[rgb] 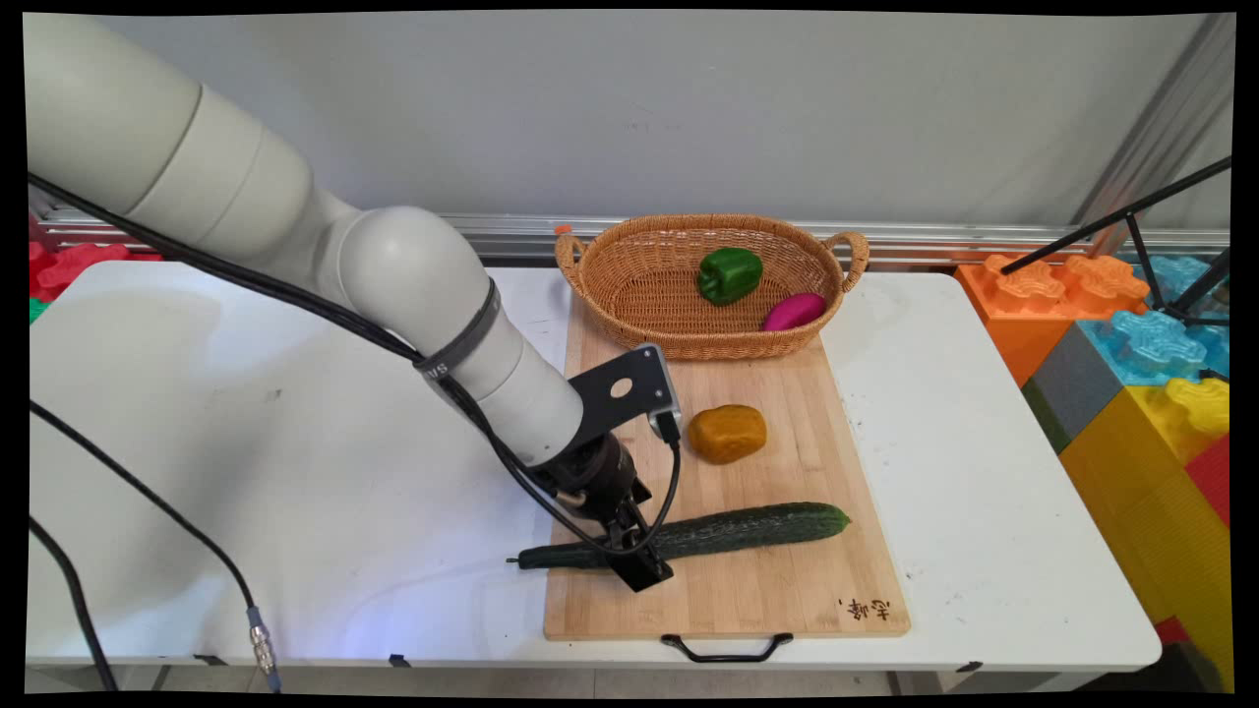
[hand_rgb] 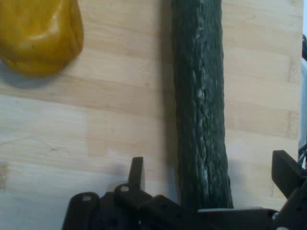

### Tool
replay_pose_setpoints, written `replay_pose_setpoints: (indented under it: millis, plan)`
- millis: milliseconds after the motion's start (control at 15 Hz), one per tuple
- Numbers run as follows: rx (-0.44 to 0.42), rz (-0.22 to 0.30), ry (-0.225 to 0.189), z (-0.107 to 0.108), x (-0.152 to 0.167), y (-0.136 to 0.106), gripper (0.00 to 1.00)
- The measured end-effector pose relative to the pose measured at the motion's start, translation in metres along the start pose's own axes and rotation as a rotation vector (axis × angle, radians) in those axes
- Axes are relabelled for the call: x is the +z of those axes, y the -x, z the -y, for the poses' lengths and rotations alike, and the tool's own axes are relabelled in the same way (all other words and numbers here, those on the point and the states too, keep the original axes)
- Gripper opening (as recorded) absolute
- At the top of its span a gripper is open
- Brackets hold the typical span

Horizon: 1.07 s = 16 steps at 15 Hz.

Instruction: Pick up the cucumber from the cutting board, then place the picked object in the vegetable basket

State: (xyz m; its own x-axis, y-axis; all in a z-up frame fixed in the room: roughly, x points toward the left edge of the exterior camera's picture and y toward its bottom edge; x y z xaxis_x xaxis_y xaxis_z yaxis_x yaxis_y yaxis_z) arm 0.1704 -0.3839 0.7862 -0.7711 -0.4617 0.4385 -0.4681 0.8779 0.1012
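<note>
A long dark green cucumber (rgb: pixel 733 529) (hand_rgb: pixel 200 110) lies across the near part of a wooden cutting board (rgb: pixel 777 600). My gripper (rgb: pixel 641 559) (hand_rgb: pixel 211 179) is low over its left end, open. One black finger (hand_rgb: pixel 137 173) stands on one side and the other finger (hand_rgb: pixel 288 173) on the far side, each with a small gap to the cucumber's skin. A yellow-orange lumpy vegetable (rgb: pixel 727 433) (hand_rgb: pixel 41 36) rests on the board just beyond the gripper.
A wicker basket (rgb: pixel 629 285) at the board's far end holds a green pepper (rgb: pixel 730 274) and a magenta vegetable (rgb: pixel 794 312). Large coloured foam blocks (rgb: pixel 1131 374) stand off the table's right side. The board's black handle (rgb: pixel 726 649) overhangs the near edge.
</note>
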Motion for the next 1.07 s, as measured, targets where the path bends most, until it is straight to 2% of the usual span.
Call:
replay_pose_setpoints:
  millis: [200,267,800,1067]
  plan:
    - [0.014,0.009,-0.002,-0.001,0.005,0.003,1.0]
    - [0.019,0.011,-0.004,-0.002,0.006,0.004,0.0]
    - [0.045,0.034,-0.004,-0.005,0.008,0.008,0.0]
    - [0.023,0.016,0.019,-0.01,-0.01,-0.008,0.0]
